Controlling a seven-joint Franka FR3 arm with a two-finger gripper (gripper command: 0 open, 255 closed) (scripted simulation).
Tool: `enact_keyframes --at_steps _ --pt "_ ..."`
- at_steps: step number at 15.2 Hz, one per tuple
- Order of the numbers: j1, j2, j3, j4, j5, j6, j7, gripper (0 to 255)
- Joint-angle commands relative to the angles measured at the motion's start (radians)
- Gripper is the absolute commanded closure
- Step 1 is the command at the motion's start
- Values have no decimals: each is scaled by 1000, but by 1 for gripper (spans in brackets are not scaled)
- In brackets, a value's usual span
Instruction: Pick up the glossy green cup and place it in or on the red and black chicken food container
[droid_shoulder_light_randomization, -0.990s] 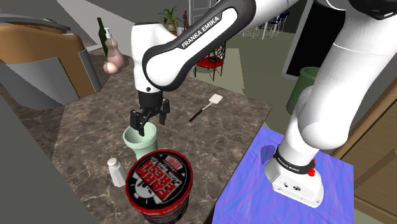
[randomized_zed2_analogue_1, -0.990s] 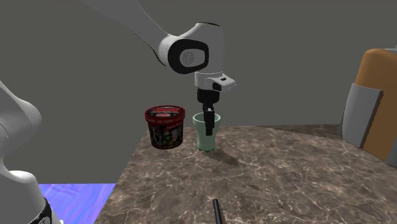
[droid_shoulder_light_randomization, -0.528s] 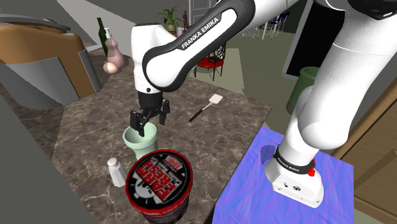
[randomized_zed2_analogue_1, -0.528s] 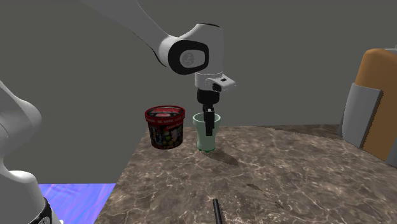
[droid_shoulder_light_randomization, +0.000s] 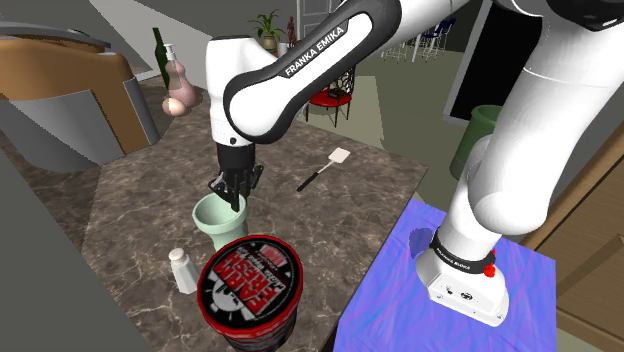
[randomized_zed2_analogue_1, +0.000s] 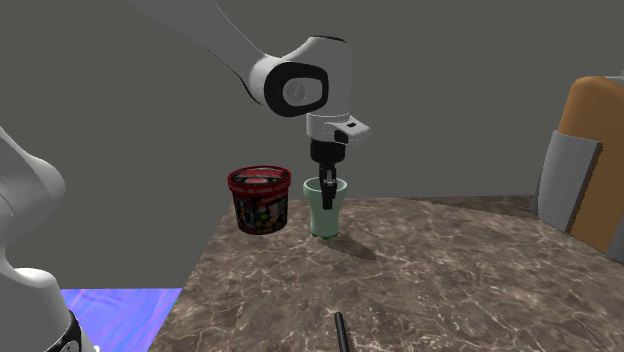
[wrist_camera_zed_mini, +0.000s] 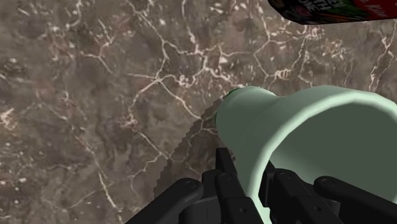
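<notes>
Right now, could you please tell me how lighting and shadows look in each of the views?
Shoulder view: bright and evenly lit, colours clear. Second exterior view: dimmer, the pale green cup casting a soft shadow on the marble-patterned tabletop. Wrist view: the cup's shadow has a jagged, stair-stepped edge, and its rim looms large.

Dark marble counter (droid_shoulder_light_randomization: 140, 200); brown-grey armchair (droid_shoulder_light_randomization: 60, 95) behind; potted plant (droid_shoulder_light_randomization: 268, 28) far back; plain grey wall (randomized_zed2_analogue_1: 450, 90).
</notes>
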Motion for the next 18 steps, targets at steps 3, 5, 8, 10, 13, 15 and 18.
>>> enact_keyframes --at_steps 3,5,8,10,13,15,18 --pt "0 -7 0 4 1 -13 0 255" --pt "-1 -22 -1 16 4 -40 0 255" --pt "-2 -44 -3 37 8 -81 0 255" --pt "-3 -57 -5 51 9 -108 1 255" --pt "-4 -74 -7 75 11 -149 2 255" --pt "-4 -85 -9 92 12 -176 3 255" --pt "-5 -99 -11 118 13 -217 5 255"
